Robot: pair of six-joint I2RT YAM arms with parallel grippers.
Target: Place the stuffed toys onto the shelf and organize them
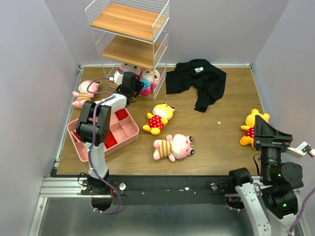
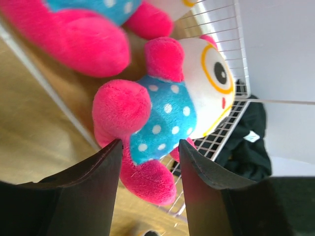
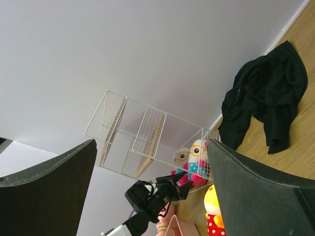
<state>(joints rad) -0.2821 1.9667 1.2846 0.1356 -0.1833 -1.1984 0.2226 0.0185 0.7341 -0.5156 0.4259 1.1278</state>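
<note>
Wooden tabletop [image 1: 216, 142], lilac walls [image 1: 29, 73], white wire shelf [image 1: 129, 19]

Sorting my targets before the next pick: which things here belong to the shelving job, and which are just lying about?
Job: wire shelf; left glasses doll; right glasses doll, both on its bottom tier; centre yellow doll; right yellow doll; centre pink striped doll; left pink striped doll.
Lying about: black garment; pink compartment tray.
</note>
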